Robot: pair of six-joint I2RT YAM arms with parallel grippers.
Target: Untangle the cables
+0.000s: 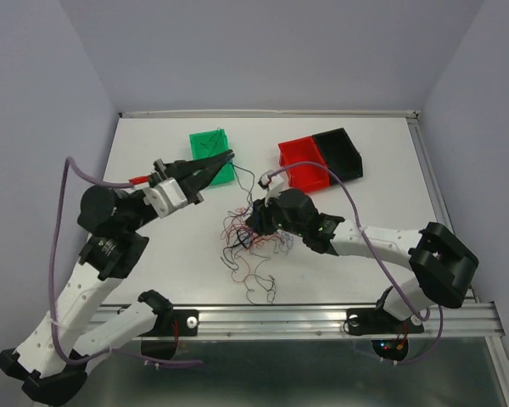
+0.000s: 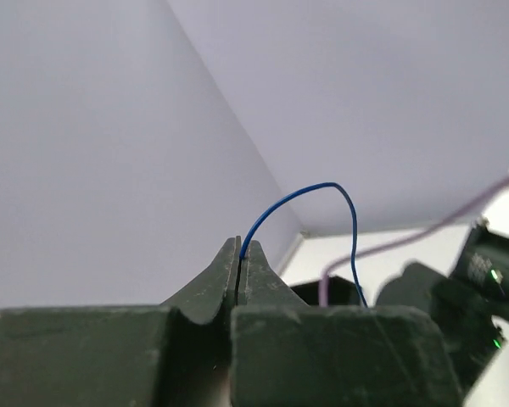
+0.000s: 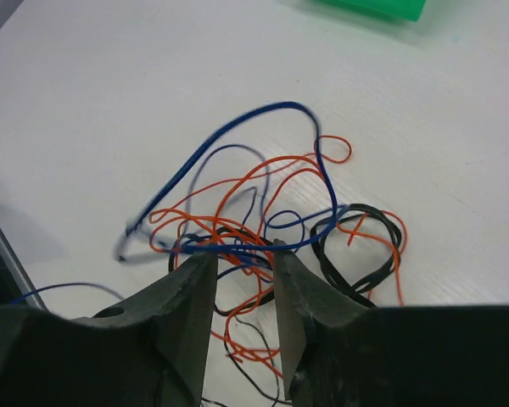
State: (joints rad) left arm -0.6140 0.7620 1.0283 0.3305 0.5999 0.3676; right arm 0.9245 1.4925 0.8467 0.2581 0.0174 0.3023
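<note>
Our left fingers (image 2: 229, 271) are clenched on one blue cable (image 2: 322, 185), which arches up from their tips in the air. They sit beside the green tray (image 1: 205, 144), toward the far edge of the surface (image 1: 178, 263). Our right fingers (image 3: 195, 297) stand apart, gripping nothing, low over the tangle of cables (image 3: 263, 212). Orange, blue and black strands lie mid-surface, spreading toward the near edge.

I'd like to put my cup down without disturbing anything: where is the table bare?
Bare: the far strip of table behind the green bin, red bin and black bin, and the right side past the black bin. Crowded: the middle, where the cables sprawl under the right hand and the left hand pinches a blue wire.
</note>
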